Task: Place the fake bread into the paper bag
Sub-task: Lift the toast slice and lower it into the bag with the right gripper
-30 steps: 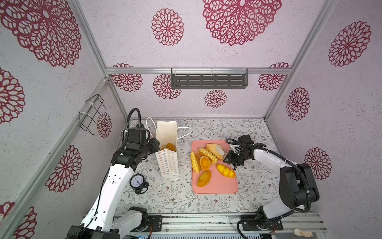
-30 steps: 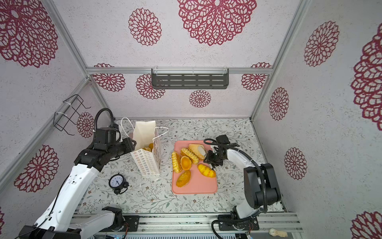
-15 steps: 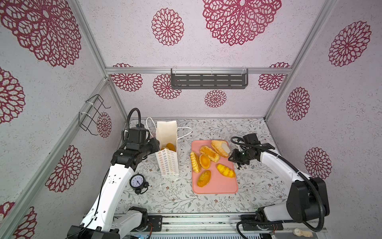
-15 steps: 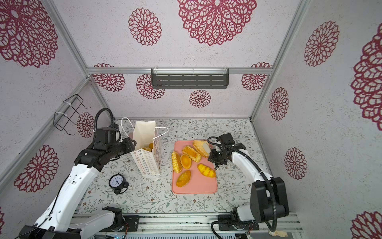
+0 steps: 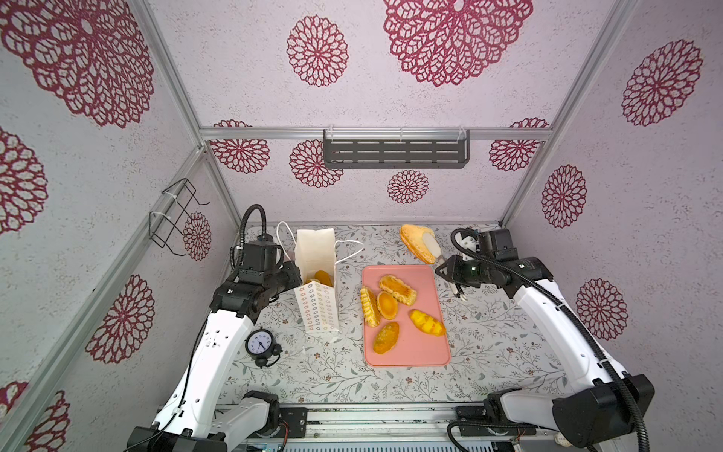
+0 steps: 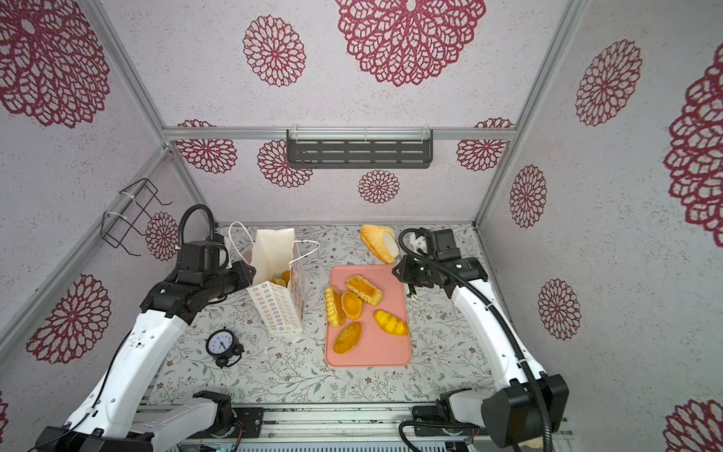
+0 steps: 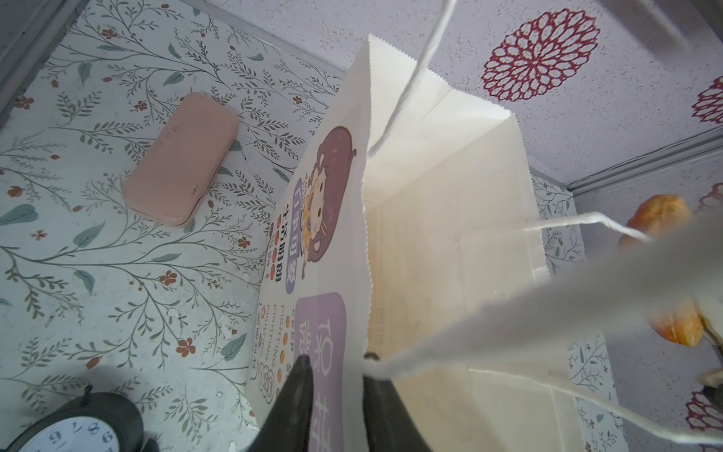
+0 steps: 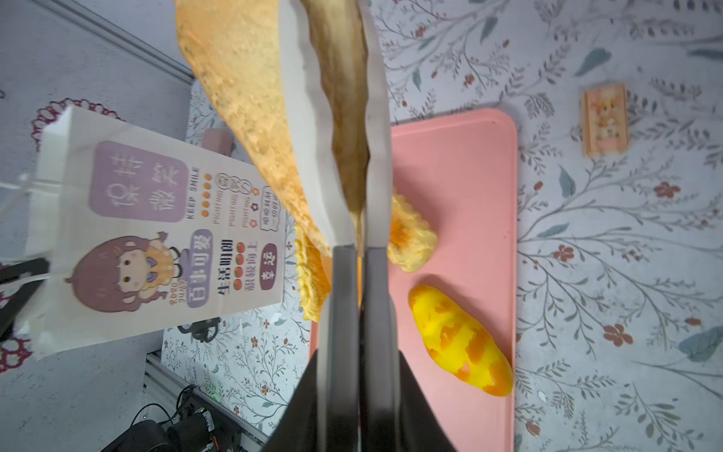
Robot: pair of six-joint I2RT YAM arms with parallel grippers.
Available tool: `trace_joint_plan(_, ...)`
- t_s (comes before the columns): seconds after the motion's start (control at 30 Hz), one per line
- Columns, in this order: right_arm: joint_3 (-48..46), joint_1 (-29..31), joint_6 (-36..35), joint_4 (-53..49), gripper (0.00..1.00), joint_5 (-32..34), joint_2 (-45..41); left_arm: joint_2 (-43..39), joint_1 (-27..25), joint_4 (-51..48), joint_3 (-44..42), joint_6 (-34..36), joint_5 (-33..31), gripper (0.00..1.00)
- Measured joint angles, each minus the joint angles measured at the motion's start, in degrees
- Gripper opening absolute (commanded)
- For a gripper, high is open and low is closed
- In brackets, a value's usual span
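Note:
The white paper bag stands open left of the pink tray, and orange fake bread lies inside it. My left gripper is narrowly open. Its jaws sit astride the bag's printed wall at the rim, one finger outside and one inside. My right gripper is shut on a triangular toast, held in the air above the tray's far edge. Several more breads lie on the tray, among them a yellow-orange loaf.
A small black alarm clock stands in front of the bag on the left. A pink case lies behind the bag. A small printed card lies on the table beside the tray. A wire rack hangs on the left wall.
My right gripper has lifted the toast off the tray and carried it up. The left arm and the bag have stayed where they were.

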Motion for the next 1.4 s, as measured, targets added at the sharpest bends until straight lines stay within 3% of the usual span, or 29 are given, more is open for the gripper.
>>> trace_joint_plan(0.37,26.3,19.7,0.9,-1.4,0.19,3.3,9.8,-0.1,0.0,0.0,0.0,-0.1,0.1,0.16)
trace_joint_plan(0.8,51.6,30.8,0.8,-7.8,0.19,12.9,32.4,-0.3,0.0,0.4,-0.2,-0.8,0.2,0.12)
trace_joint_plan(1.4,53.9,34.0,0.2,-14.0,0.2,19.3,37.4,-1.2,0.0,0.8,-0.8,-1.0,0.2,0.08)
